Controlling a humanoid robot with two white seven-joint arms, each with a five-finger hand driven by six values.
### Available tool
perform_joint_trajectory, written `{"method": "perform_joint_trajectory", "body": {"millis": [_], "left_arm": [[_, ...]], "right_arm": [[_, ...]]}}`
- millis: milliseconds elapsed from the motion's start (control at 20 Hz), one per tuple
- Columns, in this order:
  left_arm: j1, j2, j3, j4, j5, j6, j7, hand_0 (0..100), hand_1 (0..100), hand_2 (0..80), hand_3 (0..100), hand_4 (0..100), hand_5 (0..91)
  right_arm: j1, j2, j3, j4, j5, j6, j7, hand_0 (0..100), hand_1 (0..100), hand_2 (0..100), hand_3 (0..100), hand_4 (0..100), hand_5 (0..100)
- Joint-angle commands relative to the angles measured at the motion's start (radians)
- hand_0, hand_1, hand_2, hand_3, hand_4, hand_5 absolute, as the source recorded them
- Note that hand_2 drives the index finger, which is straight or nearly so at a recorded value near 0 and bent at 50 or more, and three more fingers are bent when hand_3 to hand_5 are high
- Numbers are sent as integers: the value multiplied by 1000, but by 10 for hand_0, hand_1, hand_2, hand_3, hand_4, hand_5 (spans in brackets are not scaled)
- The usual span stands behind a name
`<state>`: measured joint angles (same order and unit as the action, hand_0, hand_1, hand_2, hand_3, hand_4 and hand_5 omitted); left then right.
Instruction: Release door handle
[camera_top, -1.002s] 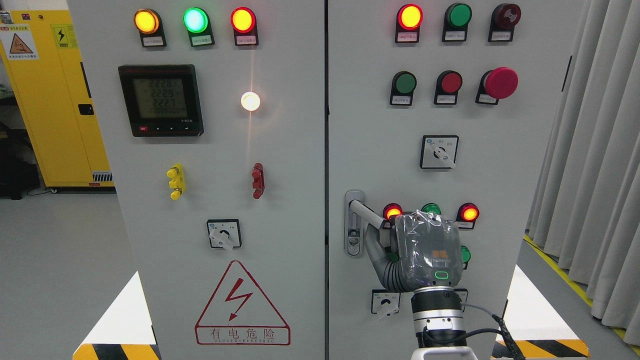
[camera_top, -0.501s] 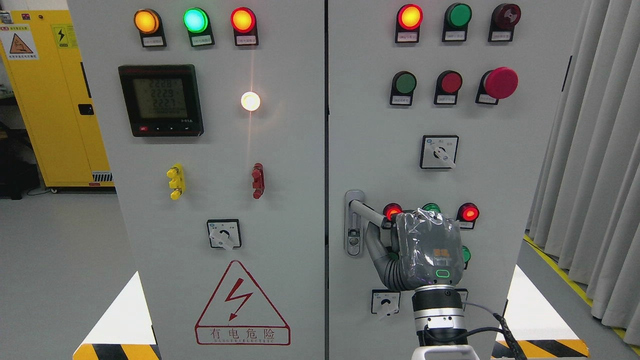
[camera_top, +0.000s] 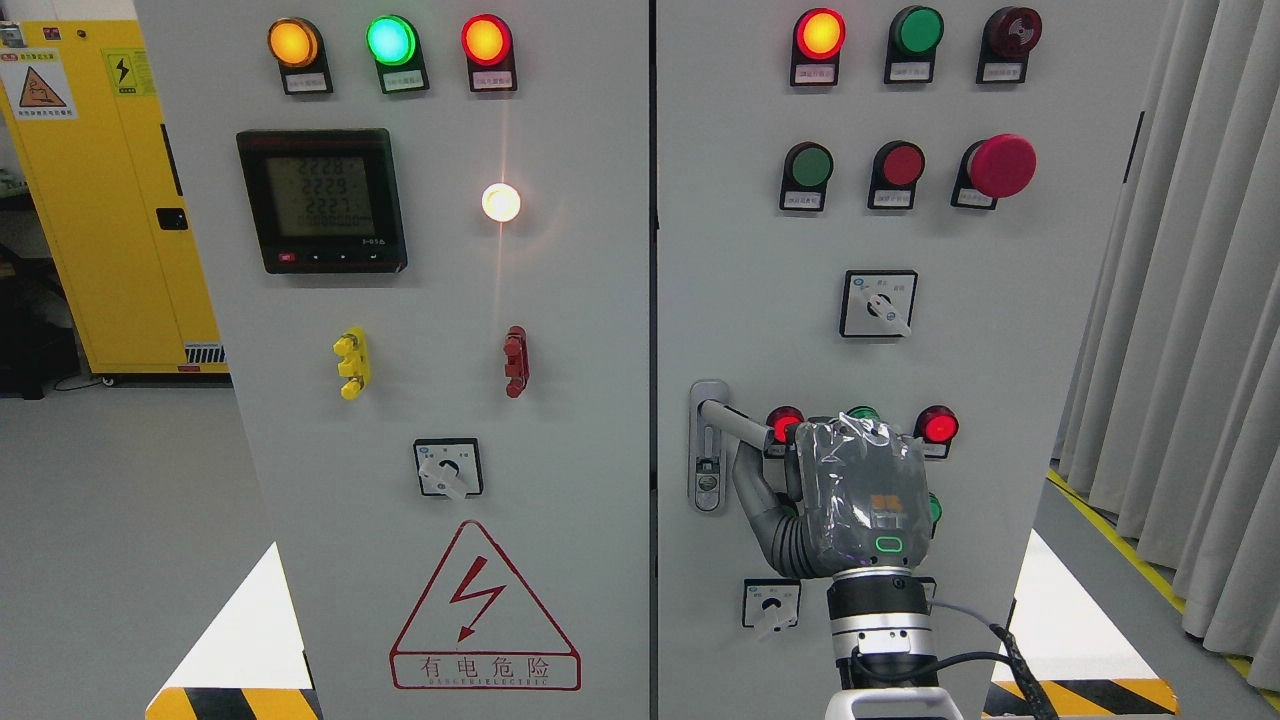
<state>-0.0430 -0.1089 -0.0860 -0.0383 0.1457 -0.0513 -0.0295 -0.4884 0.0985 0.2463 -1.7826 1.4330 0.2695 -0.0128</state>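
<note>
We see our right robot hand at 5 o'clock on the right door, thumb under the lever of the door handle.

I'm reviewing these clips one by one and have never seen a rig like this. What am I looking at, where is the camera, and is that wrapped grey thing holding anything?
The camera sits on a humanoid robot's head, facing a grey electrical cabinet with two doors. The doors carry lamps, buttons, switches, a meter screen and a red shock-warning triangle. The grey object wrapped in clear plastic is the robot's right hand, rising from the bottom edge. It is at the silver door handle on the right door, with its thumb under the lever. Whether the fingers grip the handle is hidden behind the hand. The left hand is out of view. A yellow cabinet stands behind.
</note>
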Motion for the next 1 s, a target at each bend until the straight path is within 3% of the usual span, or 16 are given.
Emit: {"method": "perform_joint_trajectory", "body": {"millis": [0,952], "left_arm": [[0,0,0,0,0,1,0,120,556,0,0,0,0],[0,0,0,0,0,1,0,120,556,0,0,0,0]], "right_arm": [[-1,0,-4,-1,0,1,-4,611,297,1000,1000,1000,1000],[10,-2,-9,-3,0,-1,-4,597,301,1000,1000,1000,1000]]}}
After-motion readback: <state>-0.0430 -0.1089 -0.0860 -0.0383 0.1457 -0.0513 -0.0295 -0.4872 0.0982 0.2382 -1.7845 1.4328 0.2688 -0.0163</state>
